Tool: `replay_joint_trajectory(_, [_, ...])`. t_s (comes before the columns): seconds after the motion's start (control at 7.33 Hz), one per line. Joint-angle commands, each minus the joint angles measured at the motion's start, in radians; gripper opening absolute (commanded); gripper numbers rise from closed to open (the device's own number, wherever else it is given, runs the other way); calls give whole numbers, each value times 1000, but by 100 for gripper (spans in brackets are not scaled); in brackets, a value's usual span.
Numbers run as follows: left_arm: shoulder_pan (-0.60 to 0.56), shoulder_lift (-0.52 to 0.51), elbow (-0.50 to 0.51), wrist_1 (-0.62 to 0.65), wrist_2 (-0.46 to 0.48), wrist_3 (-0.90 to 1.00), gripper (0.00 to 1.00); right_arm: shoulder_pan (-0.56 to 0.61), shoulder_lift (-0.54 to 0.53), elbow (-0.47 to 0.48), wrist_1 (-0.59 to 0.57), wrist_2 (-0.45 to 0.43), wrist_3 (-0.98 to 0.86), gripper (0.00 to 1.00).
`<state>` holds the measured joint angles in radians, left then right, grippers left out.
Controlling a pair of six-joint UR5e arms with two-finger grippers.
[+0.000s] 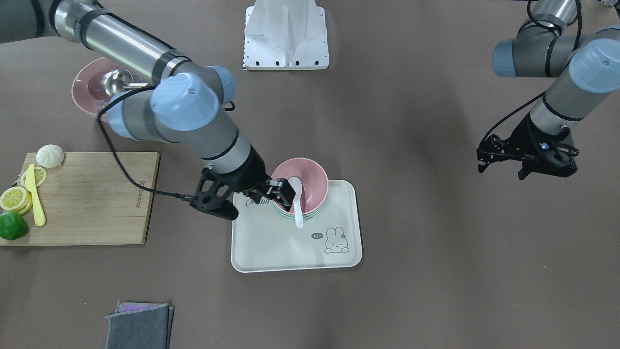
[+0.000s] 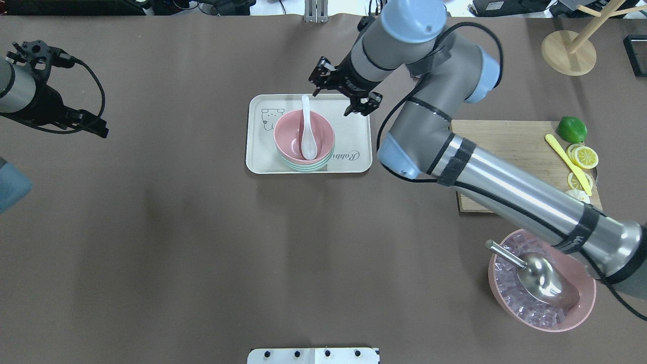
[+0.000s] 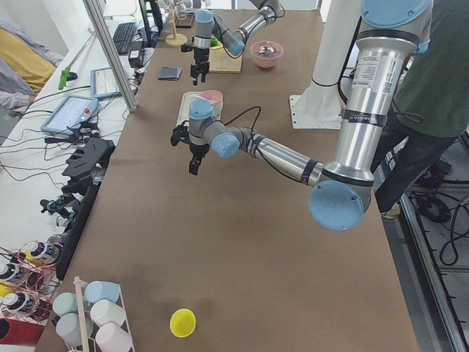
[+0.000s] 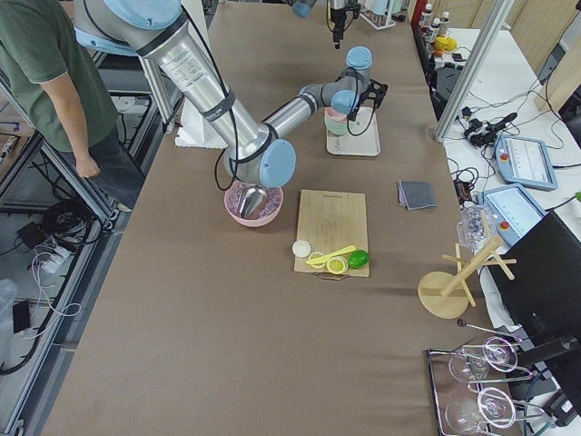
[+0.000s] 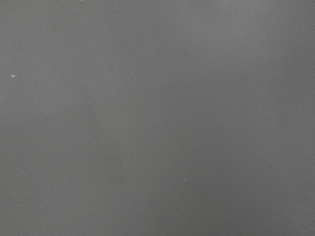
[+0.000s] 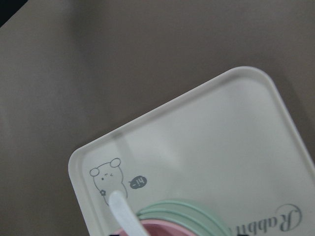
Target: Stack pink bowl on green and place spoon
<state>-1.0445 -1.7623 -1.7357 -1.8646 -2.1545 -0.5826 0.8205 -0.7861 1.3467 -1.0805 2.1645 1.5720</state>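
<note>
The pink bowl (image 2: 290, 136) sits nested on the green bowl (image 2: 303, 166) on the cream rabbit tray (image 2: 354, 131). The white spoon (image 2: 306, 131) lies in the pink bowl, with its handle over the far rim. My right gripper (image 2: 343, 93) hovers over the tray's far edge beside the bowls, open and empty. In the front view it (image 1: 281, 191) is close to the pink bowl's (image 1: 312, 182) rim. The right wrist view shows the tray (image 6: 221, 137), the spoon handle (image 6: 123, 211) and the green rim (image 6: 187, 209). My left gripper (image 1: 501, 169) hangs open and empty, far from the tray.
A wooden cutting board (image 1: 97, 198) holds lemon slices, a lime (image 1: 12, 225), a yellow knife and a bun. A larger pink bowl of ice with a metal scoop (image 2: 548, 283) sits near the right arm's base. A grey cloth (image 1: 139, 325) lies on the operators' side.
</note>
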Motion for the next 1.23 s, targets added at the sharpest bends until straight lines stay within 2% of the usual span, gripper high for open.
replay_joint_trajectory(0.0, [-102,-3,10,104,-80,109,98,196,-186,78,-18,192,-227,100])
replay_joint_trajectory(0.14, [-145,-3,8,155,-96,162,98,275,-279,92,-27,240,-369,100])
replay_joint_trajectory(0.55, [-183,7,8,200,-125,172,98,460,-520,94,-39,247,-866,100])
replay_joint_trajectory(0.68, [-204,58,4,193,-123,247,98,515,-560,82,-91,227,-1064,100])
replay_joint_trajectory(0.82, [-276,78,18,214,-122,432,98,585,-574,81,-221,186,-1277,100])
replay_joint_trajectory(0.95, [-308,99,25,219,-122,519,98,636,-587,77,-328,145,-1484,100])
replay_joint_trajectory(1.09, [-322,160,25,210,-122,550,98,658,-590,74,-372,123,-1580,100])
